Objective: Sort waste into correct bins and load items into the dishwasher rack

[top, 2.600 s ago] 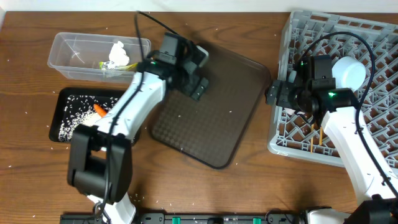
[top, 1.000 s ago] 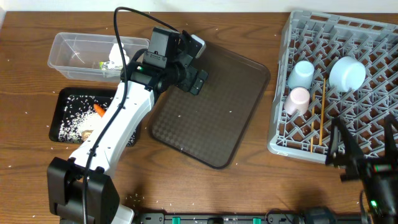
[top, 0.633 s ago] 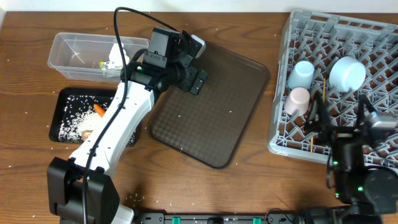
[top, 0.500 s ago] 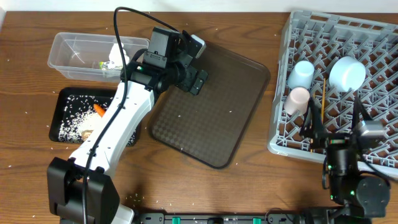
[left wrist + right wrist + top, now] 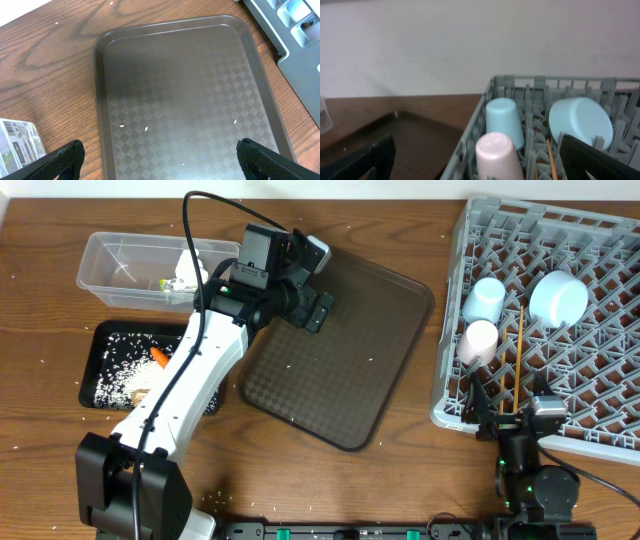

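Left end effector (image 5: 160,159) wide open, empty, over brown tray (image 5: 175,90), right end effector (image 5: 477,152) wide, seemingly empty

Lab bench (wooden table (image 5: 40,440), bare white wall (image 5: 470,40)).

- Overhead view: bright, even light from above, the wooden table (image 5: 60,450) crisp edge to edge, shadows faint and soft.
- Left wrist view: sharp on the brown tray (image 5: 175,100), a pale sheen across its middle; the left fingertips (image 5: 62,157) are just dark blurs in the lower corners.
- Right wrist view: dimmer and softer, the wall (image 5: 445,40) a flat grey, the pink cup (image 5: 497,155) up close and fuzzy.
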`<state>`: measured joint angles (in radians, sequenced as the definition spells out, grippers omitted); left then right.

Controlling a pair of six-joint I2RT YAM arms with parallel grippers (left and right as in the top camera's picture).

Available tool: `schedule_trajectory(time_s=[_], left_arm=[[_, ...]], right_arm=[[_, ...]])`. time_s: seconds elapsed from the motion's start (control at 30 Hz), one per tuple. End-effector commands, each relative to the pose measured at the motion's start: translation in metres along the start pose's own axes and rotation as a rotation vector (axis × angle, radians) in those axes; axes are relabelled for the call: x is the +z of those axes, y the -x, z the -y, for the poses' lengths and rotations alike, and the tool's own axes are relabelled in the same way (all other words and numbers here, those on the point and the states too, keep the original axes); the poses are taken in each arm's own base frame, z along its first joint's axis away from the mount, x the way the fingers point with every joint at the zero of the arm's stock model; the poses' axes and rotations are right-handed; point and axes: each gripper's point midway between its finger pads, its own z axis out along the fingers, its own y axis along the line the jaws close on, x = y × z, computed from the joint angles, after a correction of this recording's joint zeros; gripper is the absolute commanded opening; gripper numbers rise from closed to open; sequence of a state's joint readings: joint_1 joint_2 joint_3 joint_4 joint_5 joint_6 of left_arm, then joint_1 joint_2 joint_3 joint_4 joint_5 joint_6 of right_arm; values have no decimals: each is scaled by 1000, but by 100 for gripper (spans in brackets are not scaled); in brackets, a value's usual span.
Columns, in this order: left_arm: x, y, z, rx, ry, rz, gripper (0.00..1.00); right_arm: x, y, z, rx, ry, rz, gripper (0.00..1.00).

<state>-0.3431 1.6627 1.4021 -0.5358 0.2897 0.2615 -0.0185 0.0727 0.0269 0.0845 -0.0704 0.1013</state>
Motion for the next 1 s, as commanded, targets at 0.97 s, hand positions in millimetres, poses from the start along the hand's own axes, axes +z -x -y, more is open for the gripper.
schedule_trajectory(time_s=[0.97], left_arm=[[0, 0, 1, -10, -6, -7, 98]], right_arm=[[-5, -32, 8, -6, -34, -105, 99]])
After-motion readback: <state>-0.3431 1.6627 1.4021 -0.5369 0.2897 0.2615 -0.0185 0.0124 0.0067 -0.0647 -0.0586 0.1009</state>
